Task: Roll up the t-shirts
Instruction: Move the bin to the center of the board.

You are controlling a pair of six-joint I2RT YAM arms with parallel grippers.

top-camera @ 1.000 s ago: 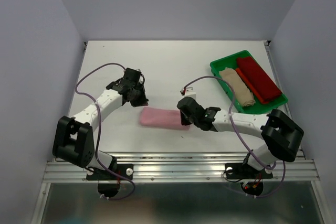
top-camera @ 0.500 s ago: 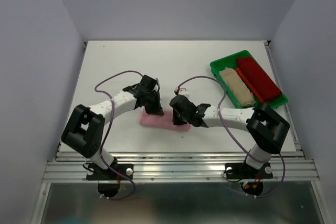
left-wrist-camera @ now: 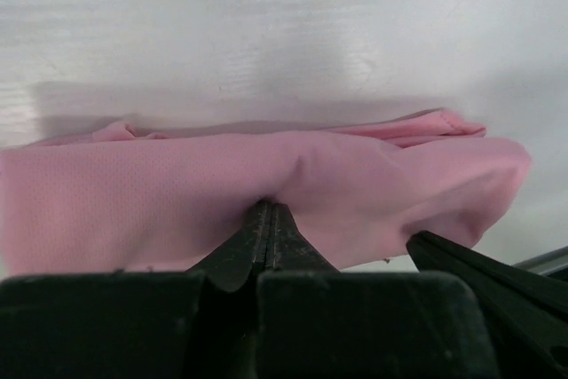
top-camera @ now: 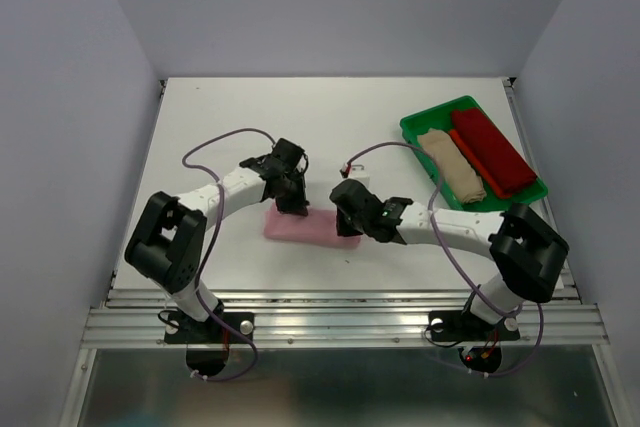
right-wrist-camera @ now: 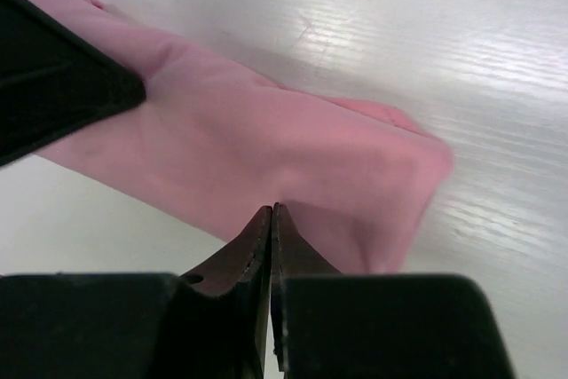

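Left claw [left-wrist-camera: 269,210] and right claw [right-wrist-camera: 272,212] are both shut and empty, right at the pink t-shirt [top-camera: 305,228].

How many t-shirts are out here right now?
3. The pink t-shirt lies folded up on the white table, near the middle. The beige t-shirt and the dark red t-shirt lie side by side in the green tray. Others could be hidden beneath those.
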